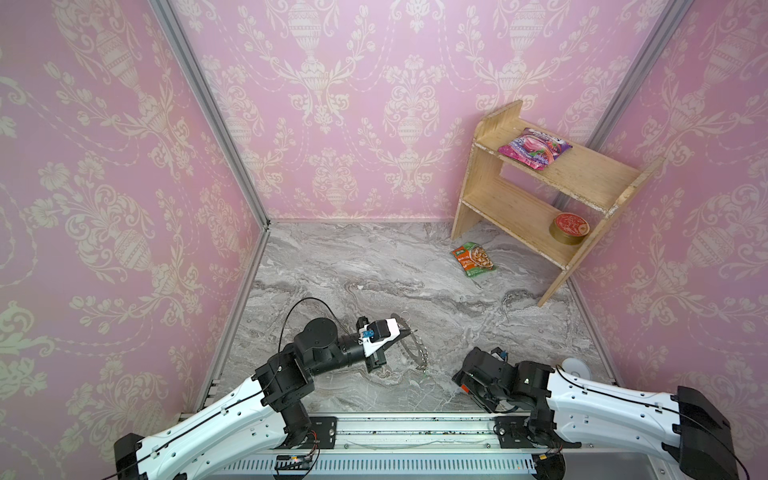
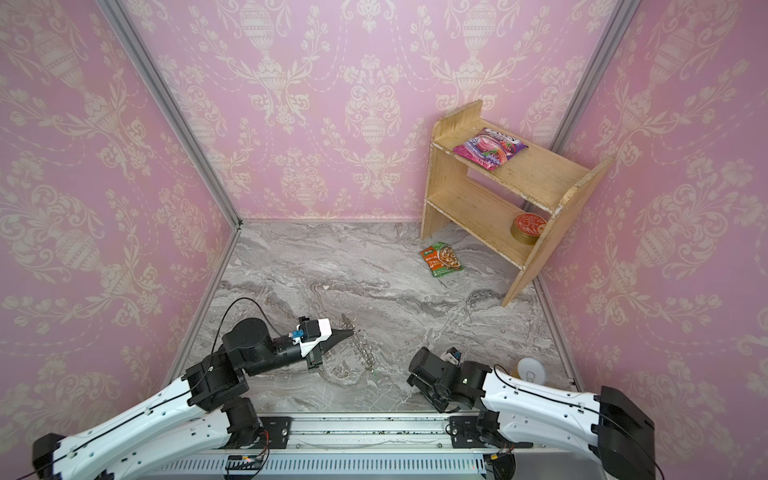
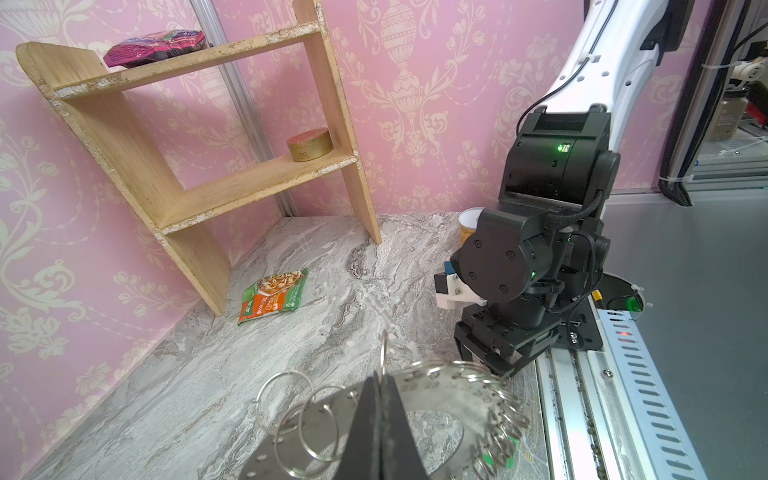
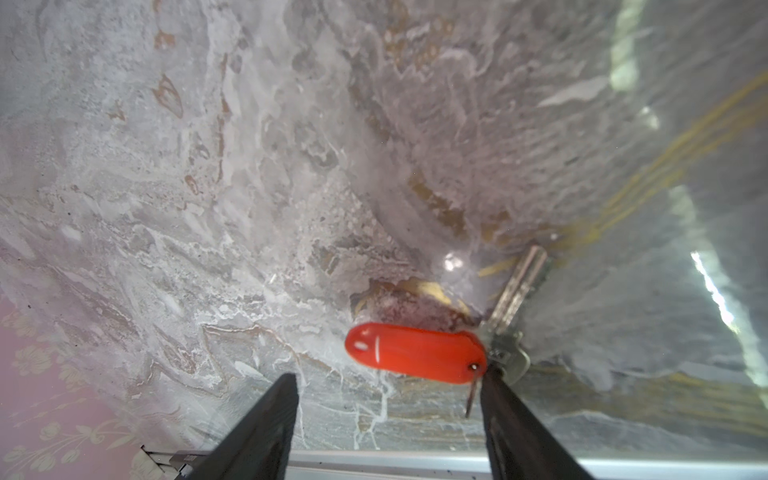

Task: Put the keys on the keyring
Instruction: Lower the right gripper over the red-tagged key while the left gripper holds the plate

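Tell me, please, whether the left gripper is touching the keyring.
Touching. The left wrist view shows the left gripper shut on the keyring, pinching its flat plate with no gap.

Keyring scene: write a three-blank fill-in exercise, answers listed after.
The left end effector is ____ on the keyring. The tag on the key by the open right end effector is ____. Of the wooden rack's upper and lower shelves, the round tin sits on the ____ one.
Answers: shut; red; lower.
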`<action>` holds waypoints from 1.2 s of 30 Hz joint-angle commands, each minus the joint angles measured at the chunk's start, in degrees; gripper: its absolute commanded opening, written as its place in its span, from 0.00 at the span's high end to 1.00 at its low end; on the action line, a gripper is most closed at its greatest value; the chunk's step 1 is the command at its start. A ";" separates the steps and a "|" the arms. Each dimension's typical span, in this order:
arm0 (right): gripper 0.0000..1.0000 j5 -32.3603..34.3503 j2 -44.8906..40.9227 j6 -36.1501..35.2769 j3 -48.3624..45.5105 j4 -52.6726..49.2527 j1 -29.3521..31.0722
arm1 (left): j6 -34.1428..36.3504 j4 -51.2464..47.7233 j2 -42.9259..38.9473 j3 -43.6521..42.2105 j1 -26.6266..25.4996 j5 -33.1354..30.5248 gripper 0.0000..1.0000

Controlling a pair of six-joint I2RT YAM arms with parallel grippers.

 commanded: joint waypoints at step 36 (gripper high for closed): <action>0.13 1.71 3.68 -34.08 8.13 -20.19 -14.68 | -0.21 -0.53 -2.06 0.83 0.43 -0.46 1.00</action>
